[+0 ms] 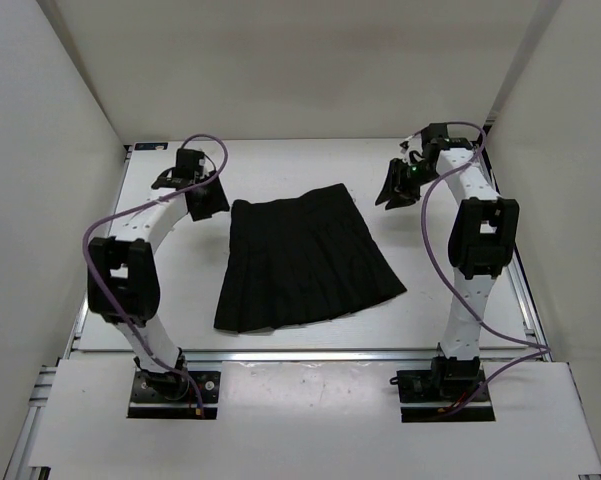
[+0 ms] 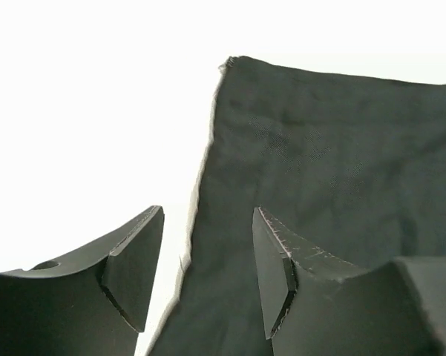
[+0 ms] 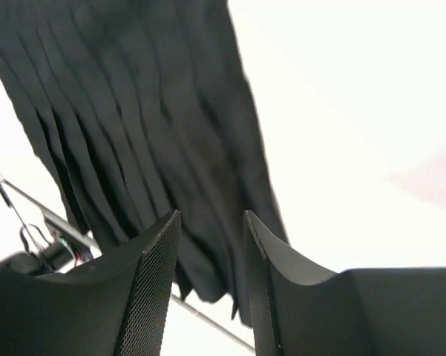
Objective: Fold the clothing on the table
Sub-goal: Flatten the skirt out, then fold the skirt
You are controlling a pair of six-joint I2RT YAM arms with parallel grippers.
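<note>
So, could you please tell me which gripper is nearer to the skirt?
Left. The left gripper sits right at the far-left waistband corner of the skirt. The right gripper is off its far-right corner, with bare table between.

The left arm (image 1: 130, 270) and right arm (image 1: 477, 240) are rocking white links with chunky black joints, purple cables (image 1: 102, 221) looping off each. Black fingers (image 3: 145, 289) are showing a smooth, flat surface, and a tiny green light (image 1: 413, 171) is glowing.
</note>
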